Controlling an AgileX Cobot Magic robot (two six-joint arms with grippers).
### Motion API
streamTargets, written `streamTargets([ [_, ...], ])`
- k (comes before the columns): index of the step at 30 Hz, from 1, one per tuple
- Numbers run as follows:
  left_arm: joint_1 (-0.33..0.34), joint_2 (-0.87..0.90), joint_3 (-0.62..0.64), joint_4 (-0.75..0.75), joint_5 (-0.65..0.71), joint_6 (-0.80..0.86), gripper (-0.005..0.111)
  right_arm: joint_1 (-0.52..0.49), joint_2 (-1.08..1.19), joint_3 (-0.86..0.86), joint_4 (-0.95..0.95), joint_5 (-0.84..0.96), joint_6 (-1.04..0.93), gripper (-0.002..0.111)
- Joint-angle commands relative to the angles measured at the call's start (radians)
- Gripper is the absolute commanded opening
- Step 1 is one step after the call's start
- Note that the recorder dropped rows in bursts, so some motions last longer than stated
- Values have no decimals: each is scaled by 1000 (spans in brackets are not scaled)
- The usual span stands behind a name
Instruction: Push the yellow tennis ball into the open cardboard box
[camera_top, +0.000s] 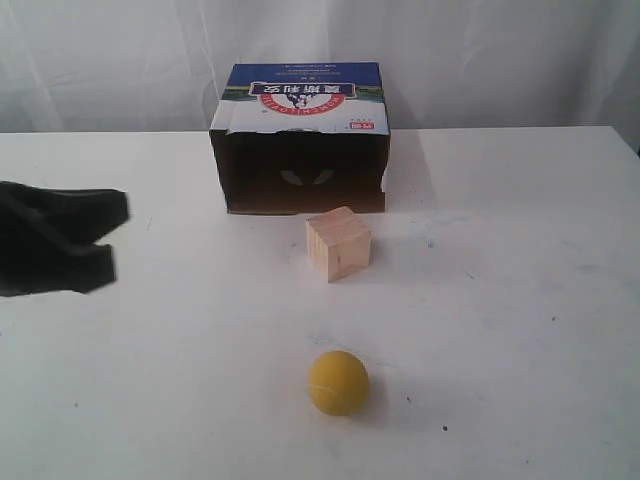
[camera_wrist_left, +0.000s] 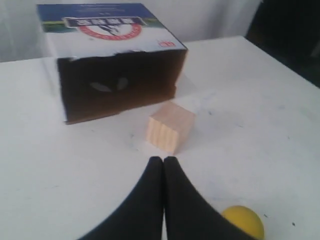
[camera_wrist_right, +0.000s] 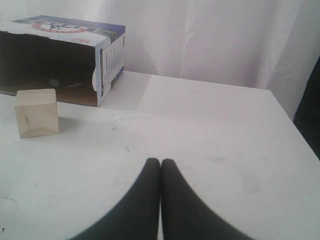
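Left gripper (camera_wrist_left: 163, 160) and right gripper (camera_wrist_right: 160, 162) have fingers pressed together, holding nothing; the mustard-coloured yellow tennis ball (camera_top: 338, 382), faintly seamed, lies untouched.

The open cardboard box (camera_top: 300, 130) sits at the back of the bench (camera_top: 520, 300), about midway across, with its opening facing the front. The wooden cube (camera_top: 339, 243) stands just before that opening (toward its right end). The tennis ball (camera_top: 338, 382) lies well forward, in line with the cube. The left gripper (camera_wrist_left: 163, 159) is off to the left, apart from all three.
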Motion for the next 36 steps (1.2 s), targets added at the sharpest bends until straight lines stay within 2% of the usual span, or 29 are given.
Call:
streamTargets([
  [1,-101,190,-62,86,-39,4,0,-1,-7,4,0,-8,2,0],
  [8,-191,417,-133,145,-101,9,0,-1,-7,4,0,-8,2,0],
  [19,-252,664,-253,226,-168,26,0,-1,-7,4,0,-8,2,0],
  [24,-252,745,-270,257,-216,-1,0,-1,-7,4,0,-8,2,0],
  [36,-252,816,-272,265,-251,-3,0,-1,-7,4,0,-6,2,0],
])
